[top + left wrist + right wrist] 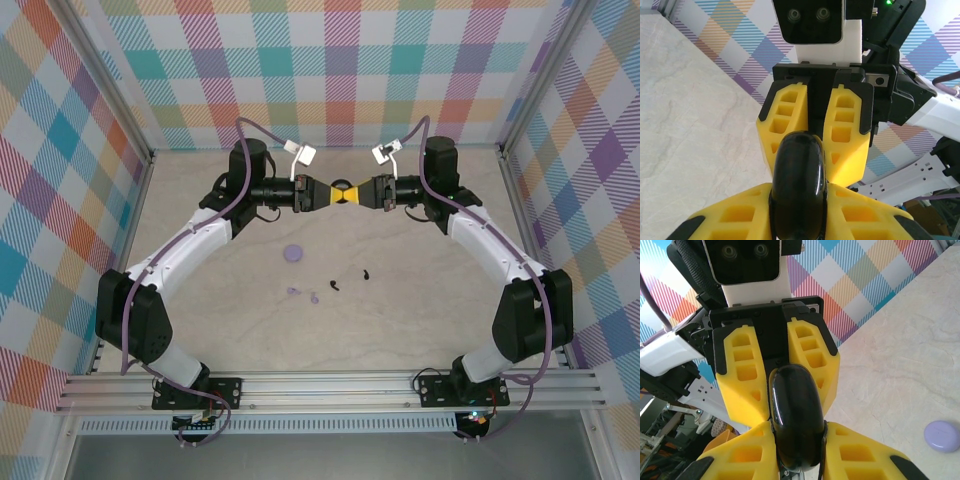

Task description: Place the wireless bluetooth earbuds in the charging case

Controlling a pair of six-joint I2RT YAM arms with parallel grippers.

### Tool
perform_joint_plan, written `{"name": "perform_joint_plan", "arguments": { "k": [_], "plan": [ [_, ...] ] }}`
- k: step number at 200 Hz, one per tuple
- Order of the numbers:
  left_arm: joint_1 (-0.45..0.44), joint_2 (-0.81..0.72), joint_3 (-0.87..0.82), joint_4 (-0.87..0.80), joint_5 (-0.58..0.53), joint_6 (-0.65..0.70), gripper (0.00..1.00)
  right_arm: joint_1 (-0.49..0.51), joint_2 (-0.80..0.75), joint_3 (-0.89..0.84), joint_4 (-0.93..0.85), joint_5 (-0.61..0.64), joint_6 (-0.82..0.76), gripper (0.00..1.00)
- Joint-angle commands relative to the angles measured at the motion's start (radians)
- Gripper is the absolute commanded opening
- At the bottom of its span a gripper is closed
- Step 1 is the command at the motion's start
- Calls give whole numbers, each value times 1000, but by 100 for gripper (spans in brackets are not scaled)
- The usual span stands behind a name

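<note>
Top external, black case [343, 190] gripped edgewise, midair

At rear centre, above the tabletop [430, 290], the left hand [328, 193] and right hand [357, 193] faced each other, gripping a case [343, 189] between them. Nearer and leftward lay a second case [293, 253]; nearer still, the left pair of earbuds [293, 291] and, rightward, the right pair of earbuds [333, 284].

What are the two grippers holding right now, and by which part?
Both are shut on one glossy black rounded charging case, the left gripper pinching one edge and the right gripper the opposite edge.
</note>
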Motion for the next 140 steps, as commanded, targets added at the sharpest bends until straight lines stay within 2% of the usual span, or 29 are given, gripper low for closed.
{"name": "perform_joint_plan", "arguments": {
  "k": [1,52,68,89,111,140],
  "plan": [
    [-33,-1,25,20,17,2,21,17,-20,30,-55,-25,-65,20],
    [-34,-1,25,-15,-24,19,15,20,-43,43,-151,20,-128,32],
    [-34,-2,33,-55,-66,46,14,20,-63,44,-194,68,-154,39],
    [-33,-7,36,-84,-117,90,14,20,-98,44,-264,201,-184,48],
    [-34,-17,10,-66,-152,172,17,20,-137,39,-314,319,-206,55],
    [-52,-93,-126,82,-190,360,15,19,-176,35,-370,389,-225,59]
  ]
}}
